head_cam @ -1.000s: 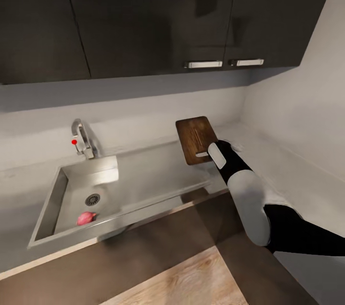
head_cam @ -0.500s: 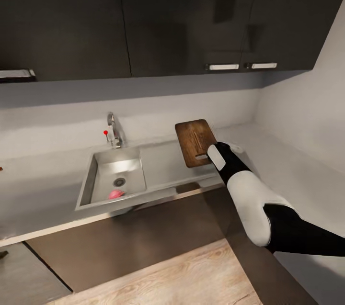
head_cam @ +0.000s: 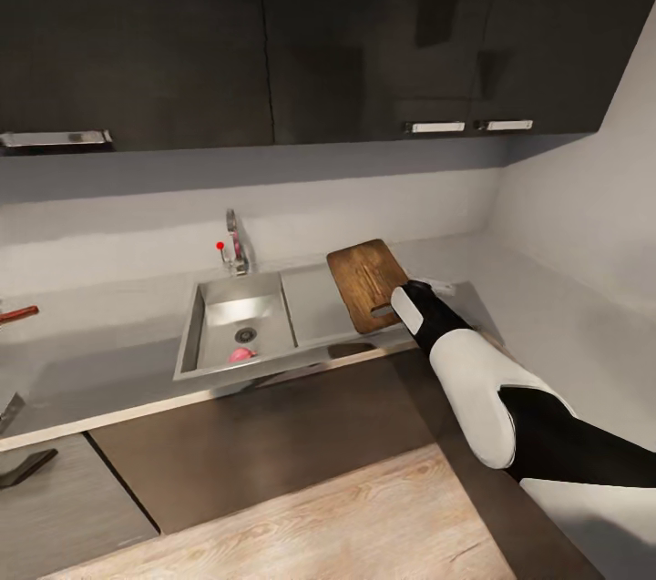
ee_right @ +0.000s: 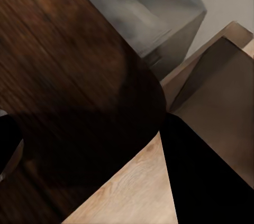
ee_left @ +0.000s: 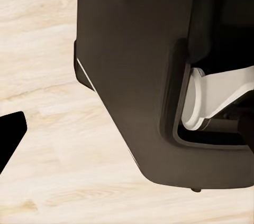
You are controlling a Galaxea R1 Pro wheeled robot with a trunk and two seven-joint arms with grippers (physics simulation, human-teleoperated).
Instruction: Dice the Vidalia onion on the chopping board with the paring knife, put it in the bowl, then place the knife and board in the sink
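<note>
Gripping the chopping board [head_cam: 367, 283] by its slotted short edge, the right gripper [head_cam: 398, 307] has its fingers closed on it, holding it tilted above the drainer, right of the sink [head_cam: 239, 326]. Stiff, flat wood — likely to lever downward from an edge hold. Grey countertop [head_cam: 547, 325] wraps the corner under dark cabinets [head_cam: 273, 34]; left fingers unreadable.

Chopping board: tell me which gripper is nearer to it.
Right. The right gripper grips the chopping board at its handle-slot end, above the sink's drainer. The left gripper hangs low over the wooden floor, far away.
</note>
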